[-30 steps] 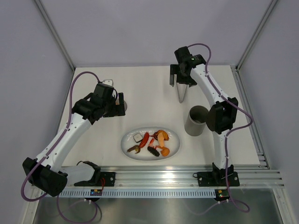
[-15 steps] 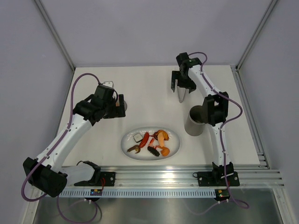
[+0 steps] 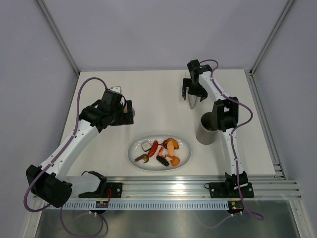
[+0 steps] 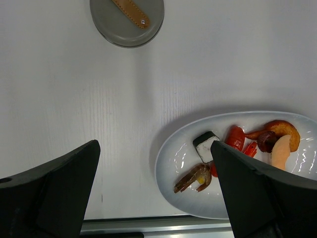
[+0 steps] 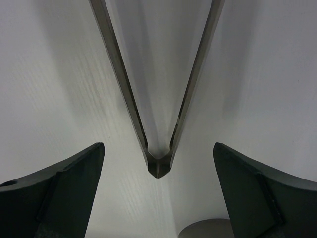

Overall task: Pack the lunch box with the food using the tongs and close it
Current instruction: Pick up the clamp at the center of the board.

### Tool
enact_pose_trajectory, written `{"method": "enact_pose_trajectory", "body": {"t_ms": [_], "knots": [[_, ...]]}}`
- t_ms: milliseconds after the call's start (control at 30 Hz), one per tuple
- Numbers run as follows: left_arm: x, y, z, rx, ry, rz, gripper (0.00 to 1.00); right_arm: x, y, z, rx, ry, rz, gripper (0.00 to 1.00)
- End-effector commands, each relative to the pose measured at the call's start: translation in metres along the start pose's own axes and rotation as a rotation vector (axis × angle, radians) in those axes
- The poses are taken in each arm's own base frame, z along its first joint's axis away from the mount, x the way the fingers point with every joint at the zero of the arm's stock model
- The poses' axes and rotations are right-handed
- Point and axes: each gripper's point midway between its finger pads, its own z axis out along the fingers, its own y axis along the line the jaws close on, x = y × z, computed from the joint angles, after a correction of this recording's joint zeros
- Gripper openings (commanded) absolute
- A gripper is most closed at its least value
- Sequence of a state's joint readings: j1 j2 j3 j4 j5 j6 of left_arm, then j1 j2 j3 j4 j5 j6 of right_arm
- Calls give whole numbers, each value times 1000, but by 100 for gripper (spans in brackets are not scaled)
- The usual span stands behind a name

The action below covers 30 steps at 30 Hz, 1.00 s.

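The silver tongs lie flat on the table with their joined end toward me and both arms spreading away. My right gripper hangs open just above that joined end, one finger on either side of it, touching nothing. From above, the tongs poke out below the right gripper. The dark grey lunch box stands upright and uncovered near the right arm. Its round grey lid with a tan handle lies flat at the left. The food sits on the plate. My left gripper is open and empty above the table.
The white oval plate lies near the front middle, between the two arm bases. In the left wrist view the plate sits at the lower right, partly behind the right-hand finger. The lunch box rim shows at the bottom of the right wrist view. A metal rail runs along the near edge.
The right arm has folded in, and its open gripper has shifted slightly nearer over the tongs' joined end. The left arm has hardly moved.
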<state>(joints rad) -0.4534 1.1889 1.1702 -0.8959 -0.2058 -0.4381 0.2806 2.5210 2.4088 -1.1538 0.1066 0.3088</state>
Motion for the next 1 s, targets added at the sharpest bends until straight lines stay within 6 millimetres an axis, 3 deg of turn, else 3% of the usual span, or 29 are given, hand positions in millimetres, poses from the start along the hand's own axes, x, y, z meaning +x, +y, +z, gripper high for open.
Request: {"method": "enact_pose_trajectory", "body": {"t_ms": [0,533,967], "knots": [[-17,-5,-2,12,-53,-2,99,-16,1,3,-14,-48,20,99],[-20,-6,5,-1,-50,6,99,-46,-1,34,26,-179,67,99],[-20,-8,4,11,-45,-1,99,-50,0,47,30,-197,70,96]]}}
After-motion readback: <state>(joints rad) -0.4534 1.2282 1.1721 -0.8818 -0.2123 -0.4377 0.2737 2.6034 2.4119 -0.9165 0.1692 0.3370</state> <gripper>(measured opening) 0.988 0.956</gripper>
